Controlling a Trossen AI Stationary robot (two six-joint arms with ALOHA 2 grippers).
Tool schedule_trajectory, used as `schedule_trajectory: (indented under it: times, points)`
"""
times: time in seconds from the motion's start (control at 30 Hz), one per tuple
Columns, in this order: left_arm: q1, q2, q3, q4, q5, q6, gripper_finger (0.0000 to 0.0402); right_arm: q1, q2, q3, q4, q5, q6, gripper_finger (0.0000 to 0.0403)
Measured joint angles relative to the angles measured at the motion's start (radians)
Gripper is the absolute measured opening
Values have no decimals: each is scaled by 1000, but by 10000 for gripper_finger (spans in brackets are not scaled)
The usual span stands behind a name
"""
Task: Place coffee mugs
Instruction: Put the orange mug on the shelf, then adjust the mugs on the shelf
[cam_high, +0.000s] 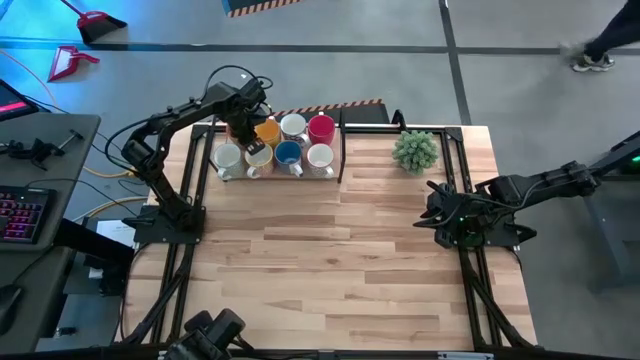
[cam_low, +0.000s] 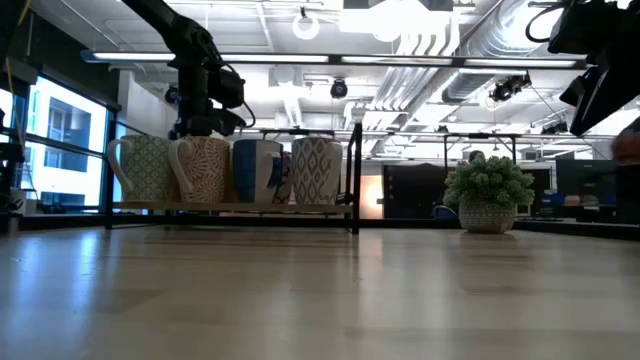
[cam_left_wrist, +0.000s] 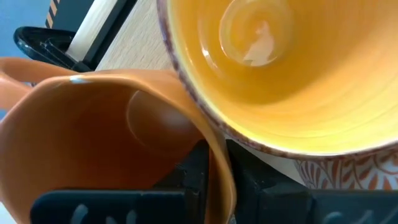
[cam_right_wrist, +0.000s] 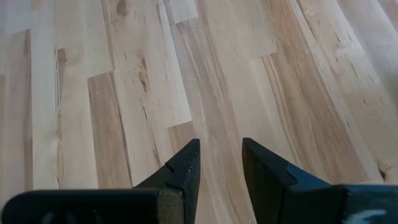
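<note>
Your left gripper (cam_high: 243, 128) is down over the back row of the rack (cam_high: 342, 160), and the left wrist view shows its fingers (cam_left_wrist: 193, 177) straddling the thin rim of the orange mug (cam_left_wrist: 118, 130), one inside and one outside; they seem to be loosening rather than clamped, though so close up you can't be sure whether they grip the wall. The risk is lifting away crooked: a finger catching that rim would tip the mug into the yellow-lined mug (cam_left_wrist: 280, 68), which sits touching it just beside the claw. Glazed ceramic is slick and hard, so a knock means a slide or a chip, not a soft bump. The other coffee mugs (cam_high: 290, 153) stand packed close in front of and beside the claw, round, upright, side-handled, some patterned outside. Your right gripper (cam_right_wrist: 219, 168) waits well apart, over bare wooden table (cam_right_wrist: 124, 93), fingers parted and empty.
</note>
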Motion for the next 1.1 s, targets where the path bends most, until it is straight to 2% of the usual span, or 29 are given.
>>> schedule_trajectory:
  times: [0.57, 1.1]
  points:
    - [0, -3, 0, -22, 0, -21, 91, 0, 0, 0, 0, 1, -7, 99]
    - [-3, -120, 1, -23, 35, -37, 95, 0, 0, 0, 0, 2, -8, 99]
